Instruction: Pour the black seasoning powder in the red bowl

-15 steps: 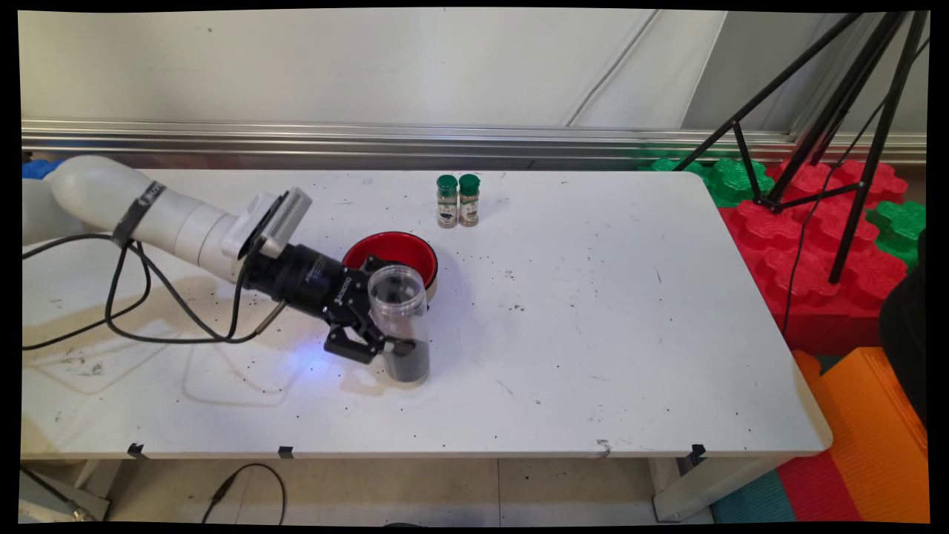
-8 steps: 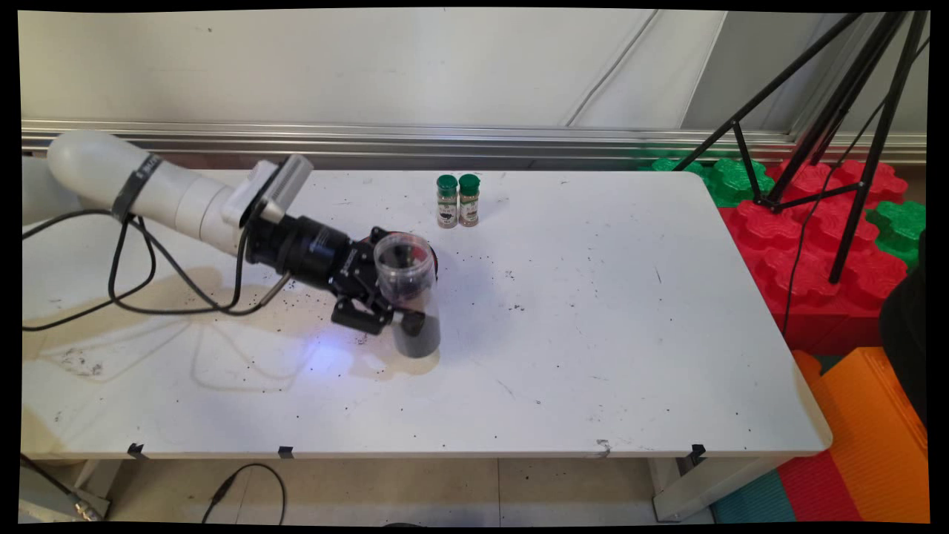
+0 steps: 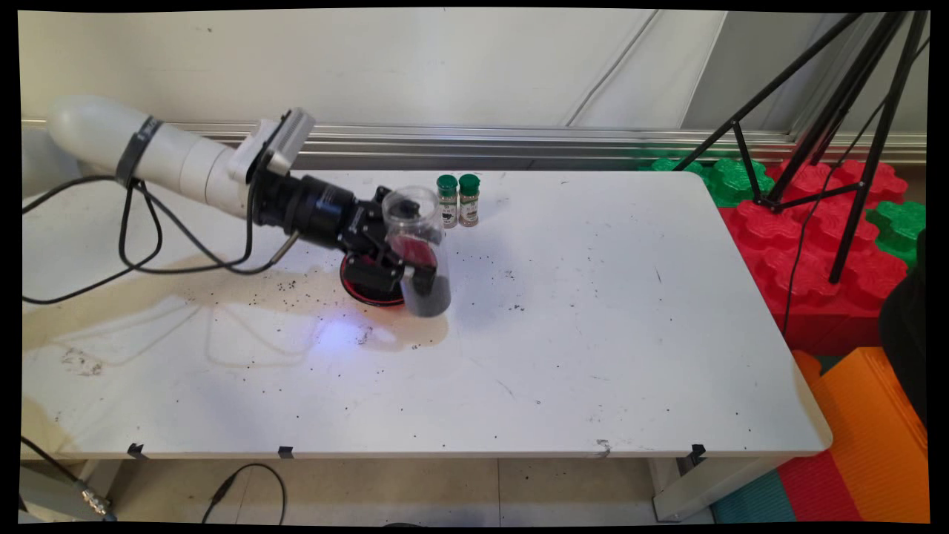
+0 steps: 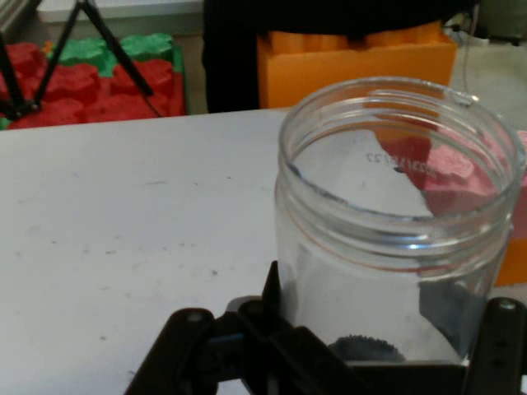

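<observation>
My gripper [image 3: 400, 263] is shut on a clear plastic jar [image 3: 420, 248] with dark grains in its bottom, and holds it lifted off the white table [image 3: 593, 334], roughly upright. The jar hangs over the red bowl [image 3: 363, 285], most of which lies hidden behind the gripper and jar. In the hand view the jar [image 4: 395, 222] fills the right half, its open mouth on top, with the gripper [image 4: 362, 346] closed around its lower part.
Two green-capped spice bottles [image 3: 458, 200] stand just behind the jar near the table's far edge. Dark grains are scattered over the table around the bowl. A black tripod [image 3: 815, 111] and red and green foam blocks [image 3: 815, 245] stand beyond the right edge.
The arm has lifted the jar off the table and carried it toward the far side, from in front of the red bowl to above it, close to the spice bottles.
</observation>
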### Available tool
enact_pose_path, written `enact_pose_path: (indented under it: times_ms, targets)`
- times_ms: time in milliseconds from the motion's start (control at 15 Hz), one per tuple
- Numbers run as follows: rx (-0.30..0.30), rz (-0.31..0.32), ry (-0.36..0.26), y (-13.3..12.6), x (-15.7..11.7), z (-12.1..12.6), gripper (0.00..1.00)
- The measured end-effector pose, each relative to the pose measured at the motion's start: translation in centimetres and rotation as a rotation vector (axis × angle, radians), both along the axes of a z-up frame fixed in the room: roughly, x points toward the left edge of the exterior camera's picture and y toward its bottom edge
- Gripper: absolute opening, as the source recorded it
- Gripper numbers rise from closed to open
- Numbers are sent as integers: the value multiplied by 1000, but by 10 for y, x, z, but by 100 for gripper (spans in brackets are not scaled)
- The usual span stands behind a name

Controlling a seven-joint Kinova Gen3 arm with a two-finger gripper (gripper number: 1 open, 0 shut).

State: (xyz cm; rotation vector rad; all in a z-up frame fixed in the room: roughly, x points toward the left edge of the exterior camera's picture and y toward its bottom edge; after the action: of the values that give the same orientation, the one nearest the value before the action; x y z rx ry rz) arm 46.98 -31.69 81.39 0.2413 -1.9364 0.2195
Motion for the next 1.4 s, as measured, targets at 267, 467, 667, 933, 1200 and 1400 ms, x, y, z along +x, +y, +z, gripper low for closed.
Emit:
enact_pose_path:
  times_ms: [267,467,667,933,1200,1400]
  targets:
    - [-22,29,-1,-14,4,11,0]
    - [-42,56,-7,-24,9,19,0]
    - [-62,83,-19,-33,15,24,0]
    - [-91,120,-45,-44,29,29,0]
    - [-118,152,-71,-51,42,31,0]
    - [-140,176,-95,-57,53,32,0]
